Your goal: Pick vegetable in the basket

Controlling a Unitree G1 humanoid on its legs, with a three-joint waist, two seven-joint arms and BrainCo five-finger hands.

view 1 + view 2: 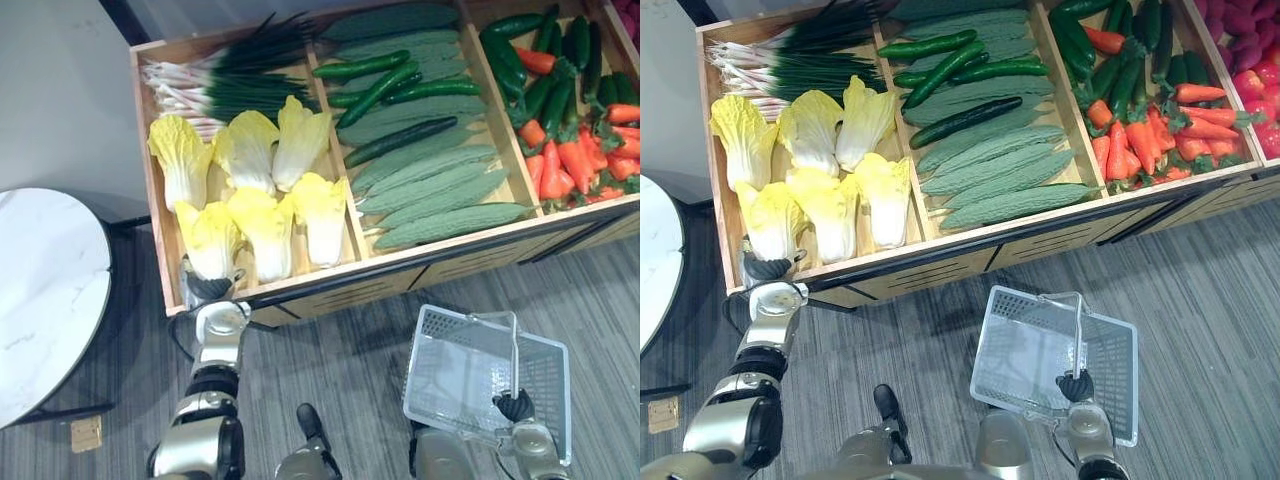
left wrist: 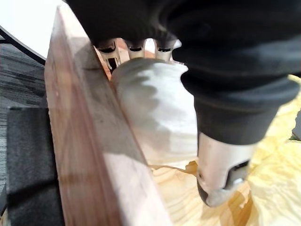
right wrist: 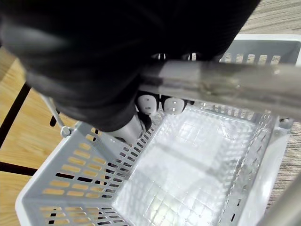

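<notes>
A pale yellow napa cabbage (image 1: 210, 240) lies in the front left corner of the wooden crate (image 1: 300, 282). My left hand (image 1: 213, 290) reaches over the crate's front edge onto it. In the left wrist view the fingers (image 2: 136, 49) curl behind the cabbage's white stem (image 2: 155, 113) and the thumb (image 2: 218, 165) presses its other side. My right hand (image 1: 1075, 386) is shut on the metal handle (image 3: 225, 84) of the empty grey plastic basket (image 1: 545, 350), which hangs above the floor in front of the crate.
More cabbages (image 1: 270, 150) and scallions (image 1: 230, 85) share the left compartment. Cucumbers and bitter gourds (image 1: 430, 170) fill the middle, with green peppers and carrots (image 1: 570, 150) on the right. A round white table (image 1: 45, 290) stands to the left.
</notes>
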